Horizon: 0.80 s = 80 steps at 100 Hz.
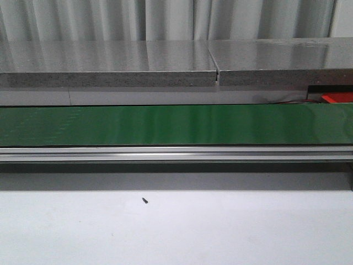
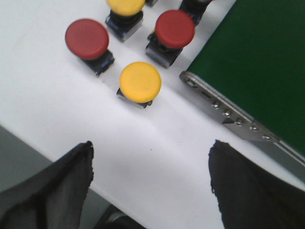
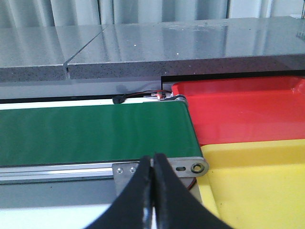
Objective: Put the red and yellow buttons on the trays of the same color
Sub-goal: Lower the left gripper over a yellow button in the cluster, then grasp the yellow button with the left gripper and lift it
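- Nearest in the left wrist view: left gripper (image 2: 150, 179), fingers (image 2: 52, 183) spread wide, nothing held, hanging over the white table (image 2: 43, 90) near its edge.
- Just beyond it, on the table: one yellow button (image 2: 140, 81) closest to the gripper, two red buttons (image 2: 87, 38) (image 2: 175, 28) a little farther, a second yellow button (image 2: 126, 5) cut off by the frame edge. All upright on dark bases, close together but apart.
- Beside the buttons: end of the green conveyor belt (image 2: 259, 62) with its metal side rail (image 2: 228, 114).
- Right gripper (image 3: 152, 191): fingers pressed together, empty, poised at the near side of the belt's right end.
- Past that end: red tray (image 3: 248, 109) farther, yellow tray (image 3: 257, 181) nearer, side by side and touching.
- Front view: belt (image 1: 165, 124) crossing left to right, grey stone slabs (image 1: 110, 63) behind, small dark speck (image 1: 145, 201) on the near table; only a corner of the red tray (image 1: 337, 97) visible at far right.
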Each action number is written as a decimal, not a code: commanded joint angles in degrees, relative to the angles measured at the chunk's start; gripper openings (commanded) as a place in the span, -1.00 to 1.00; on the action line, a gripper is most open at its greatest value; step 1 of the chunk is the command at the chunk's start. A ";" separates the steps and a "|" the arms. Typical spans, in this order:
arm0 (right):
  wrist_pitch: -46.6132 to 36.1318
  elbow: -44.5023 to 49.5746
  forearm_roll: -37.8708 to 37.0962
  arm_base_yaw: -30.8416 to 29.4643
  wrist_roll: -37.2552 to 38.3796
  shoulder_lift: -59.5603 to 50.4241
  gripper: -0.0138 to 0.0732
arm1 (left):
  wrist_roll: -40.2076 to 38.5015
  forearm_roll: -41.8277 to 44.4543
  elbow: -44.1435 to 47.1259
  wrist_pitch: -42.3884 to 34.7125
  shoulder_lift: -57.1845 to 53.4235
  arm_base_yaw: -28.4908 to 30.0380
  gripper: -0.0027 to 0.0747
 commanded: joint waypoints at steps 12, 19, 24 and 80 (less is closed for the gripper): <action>-4.41 -0.76 -0.82 0.17 -0.04 -1.13 -0.84 | -0.70 -1.12 -6.33 1.73 8.47 1.80 0.34; -4.41 -0.76 -0.82 0.17 -0.04 -1.13 -0.84 | -0.70 -1.12 -7.54 1.86 11.42 1.80 0.34; -4.41 -0.76 -0.82 0.17 -0.04 -1.13 -0.84 | -0.70 -1.12 -8.25 2.06 13.43 1.80 0.34; -4.41 -0.76 -0.82 0.17 -0.04 -1.13 -0.84 | 0.20 -2.81 -11.54 -1.64 24.29 1.20 0.34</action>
